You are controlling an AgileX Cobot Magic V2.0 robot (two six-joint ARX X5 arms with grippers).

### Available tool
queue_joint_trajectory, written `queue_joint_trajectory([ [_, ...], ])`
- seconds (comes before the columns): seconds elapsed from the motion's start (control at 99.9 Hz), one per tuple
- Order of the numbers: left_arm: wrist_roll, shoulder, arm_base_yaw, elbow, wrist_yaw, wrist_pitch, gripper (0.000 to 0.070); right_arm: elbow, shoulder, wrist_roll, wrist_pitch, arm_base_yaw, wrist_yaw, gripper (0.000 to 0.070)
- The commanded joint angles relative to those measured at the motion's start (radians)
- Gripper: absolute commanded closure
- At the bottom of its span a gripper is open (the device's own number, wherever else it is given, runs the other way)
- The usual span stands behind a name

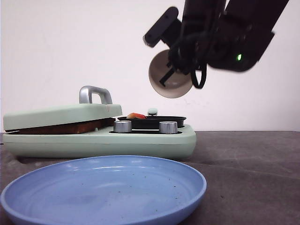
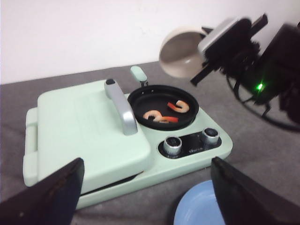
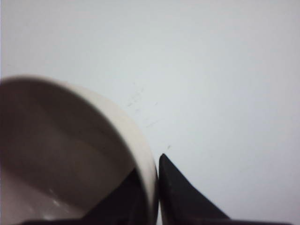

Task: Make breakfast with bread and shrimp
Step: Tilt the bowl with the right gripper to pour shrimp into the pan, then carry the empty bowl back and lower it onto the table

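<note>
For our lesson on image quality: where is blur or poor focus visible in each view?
Front view: the right arm and bowl are smeared; the plate is crisp. Left wrist view: soft overall, shrimp still readable. Right wrist view: bowl rim and finger too close, unfocused.

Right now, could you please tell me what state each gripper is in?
Left gripper: open, holding nothing.
Right gripper: shut on the rim of the round beige bowl.

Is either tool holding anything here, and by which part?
The right tool grips a tilted beige bowl by its rim, one finger inside. The left tool is open and holds nothing.
</note>
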Motion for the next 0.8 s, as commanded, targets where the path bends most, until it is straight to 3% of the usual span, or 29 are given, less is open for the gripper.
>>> queue_joint_trajectory([
  [0.0, 0.005, 0.0, -0.003, 0.002, 0.005, -0.002, 0.0231, 0.022, -0.049, 0.092, -0.053, 0.009, 0.016, 0.0695],
  [0.17, -0.014, 0.001, -0.003, 0.002, 0.005, -0.009, 0.0231, 0.041, -0.208, 0.288, -0.372, -0.006, 0.013, 0.0696],
  [0.5, -0.037, 0.001, -0.003, 0.002, -0.002, -0.009, 0.0232, 0.24, -0.47, 0.719, -1.191, -0.094, -0.076, 0.0696],
  [0.671, -0.041, 0.001, -0.003, 0.002, -0.006, -0.012, 0.0232, 0.445, -0.481, 0.892, -1.673, -0.183, -0.257, 0.0696],
  [0.791, -0.043, 0.001, -0.003, 0.002, -0.008, -0.017, 0.0232, 0.529, -0.48, 0.979, -1.862, -0.267, -0.441, 0.0696],
])
